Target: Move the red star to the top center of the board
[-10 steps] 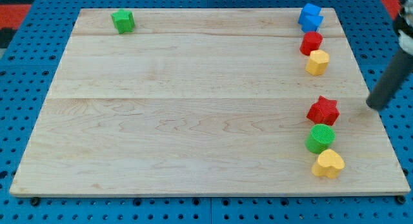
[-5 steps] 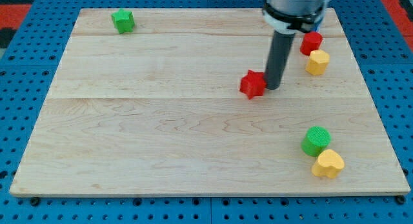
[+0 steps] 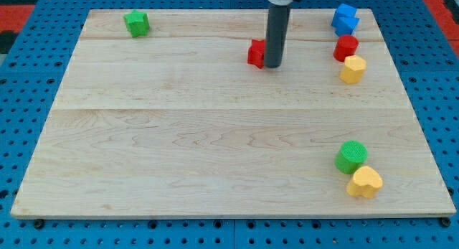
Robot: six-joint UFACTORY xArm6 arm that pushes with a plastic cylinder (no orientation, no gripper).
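1 camera only; high, angled down from board's (image 3: 215, 134) near edge; whole board in frame

My dark rod stands upright, my tip (image 3: 273, 65) planted near the view's top centre.

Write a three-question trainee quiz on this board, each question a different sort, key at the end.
1. True or false: my tip is on the view's right of the red star.
2. Which block is alone at the view's top left? A) green block B) blue C) yellow
3. Fill in: the yellow heart touches the green ____.

Key: 1 true; 2 A; 3 cylinder.
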